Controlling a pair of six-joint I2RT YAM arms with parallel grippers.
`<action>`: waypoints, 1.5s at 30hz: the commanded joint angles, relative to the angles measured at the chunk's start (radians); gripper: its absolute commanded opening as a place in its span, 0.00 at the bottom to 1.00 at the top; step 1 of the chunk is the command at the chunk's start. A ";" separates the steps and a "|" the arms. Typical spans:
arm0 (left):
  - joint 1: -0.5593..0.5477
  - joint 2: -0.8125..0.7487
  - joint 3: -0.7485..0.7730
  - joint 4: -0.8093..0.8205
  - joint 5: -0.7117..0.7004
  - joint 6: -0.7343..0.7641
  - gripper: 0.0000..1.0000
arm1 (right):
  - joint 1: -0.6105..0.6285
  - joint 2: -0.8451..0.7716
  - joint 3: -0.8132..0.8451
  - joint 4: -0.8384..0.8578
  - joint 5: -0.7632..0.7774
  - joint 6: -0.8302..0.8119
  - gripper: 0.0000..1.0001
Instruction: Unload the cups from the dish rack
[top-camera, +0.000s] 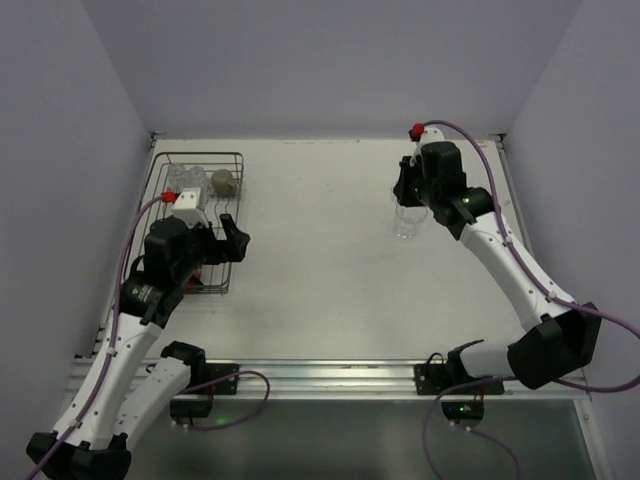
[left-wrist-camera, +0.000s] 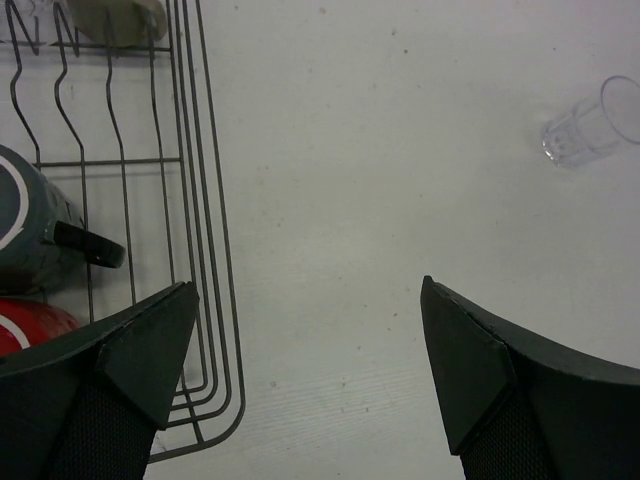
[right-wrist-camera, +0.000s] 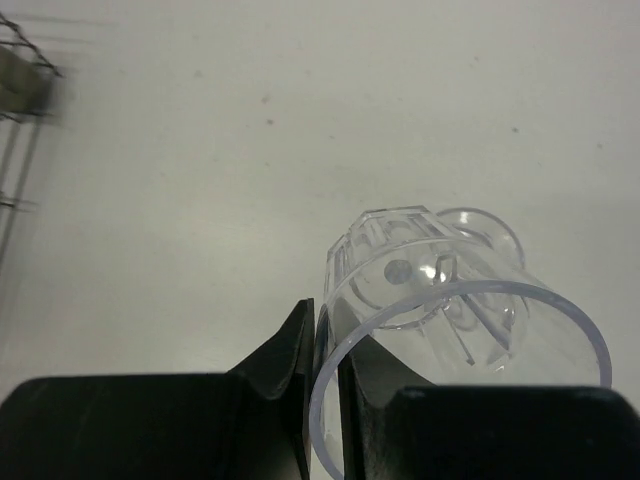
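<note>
Two arms share the work. The right end effector (right-wrist-camera: 322, 345) pinches a clear tumbler (right-wrist-camera: 430, 280) by its rim wall over the desk (top-camera: 320, 270), upper right. The left end effector (left-wrist-camera: 305, 300), spread wide, hovers by the dish rack (top-camera: 240, 180), upper left, probably lining up on the dark green mug (left-wrist-camera: 30, 230).
</note>
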 joint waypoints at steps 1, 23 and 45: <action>-0.002 -0.043 -0.011 0.018 -0.042 0.053 1.00 | -0.036 0.093 0.109 -0.206 0.131 -0.108 0.00; 0.002 -0.083 -0.066 0.116 0.018 0.053 1.00 | -0.096 0.425 0.271 -0.261 0.074 -0.148 0.00; 0.014 0.018 0.011 -0.001 -0.351 -0.017 1.00 | -0.073 0.238 0.187 -0.127 0.017 -0.098 0.75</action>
